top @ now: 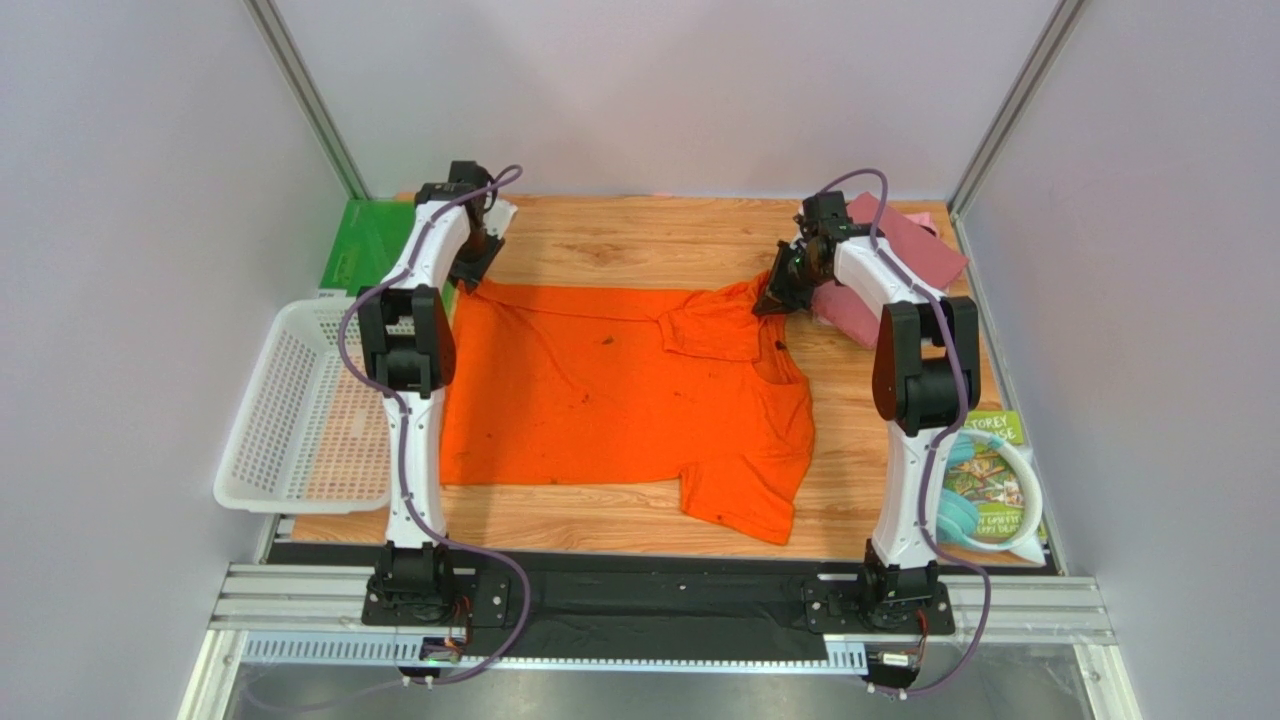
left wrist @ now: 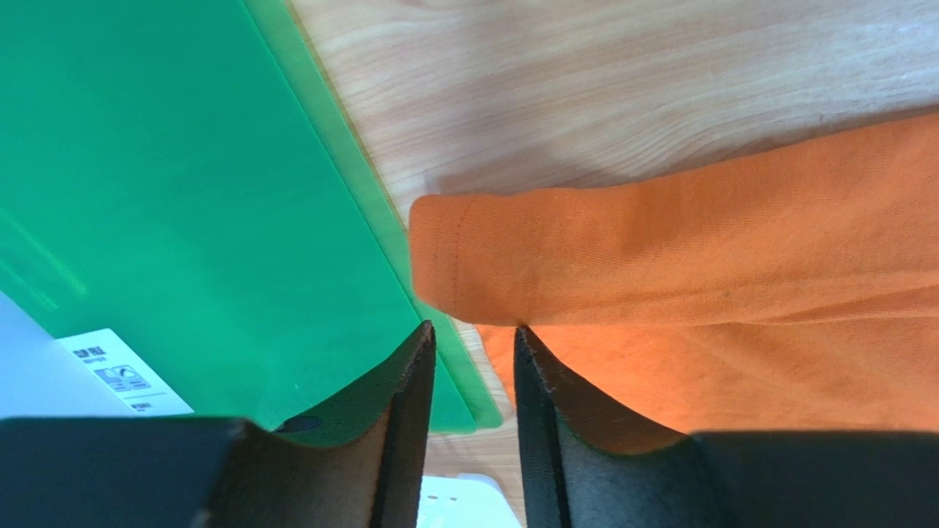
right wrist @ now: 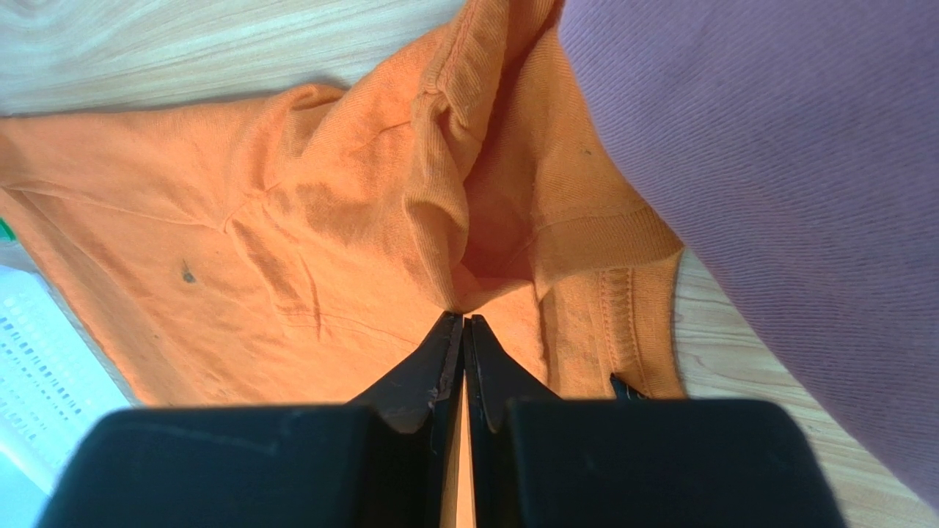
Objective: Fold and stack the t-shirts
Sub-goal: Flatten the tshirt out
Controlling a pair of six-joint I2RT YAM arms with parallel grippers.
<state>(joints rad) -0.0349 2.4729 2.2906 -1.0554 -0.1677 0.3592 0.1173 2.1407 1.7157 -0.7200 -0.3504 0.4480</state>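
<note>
Two tools are at work on the first fold, I judge. The left tool (left wrist: 474, 330) hovers with a narrow gap between its jaws and nothing in it, right at the rim of the green sheet (left wrist: 165, 165). A corner of the orange shirt (top: 601, 390) lies just past its fingertips, beside that rim. The right tool (right wrist: 463, 321), at the end of the shirt far from the green sheet, is pressed tight on a pinch of bunched orange cloth.

From the green sheet the orange shirt spreads flat across the bench (top: 661, 225). The folded maroon shirt (right wrist: 772, 165) sits just beyond its far end.

Next, the left tool probably needs to drop and close on the corner. Both tools could then lift one long edge together and carry it over evenly, without dragging cloth onto the green sheet.

Hard to tell: whether the left fingers already touch the cloth, and whether the right tool pinches one layer or several. The pink shirt (top: 842, 312) is mostly hidden under the maroon one.
</note>
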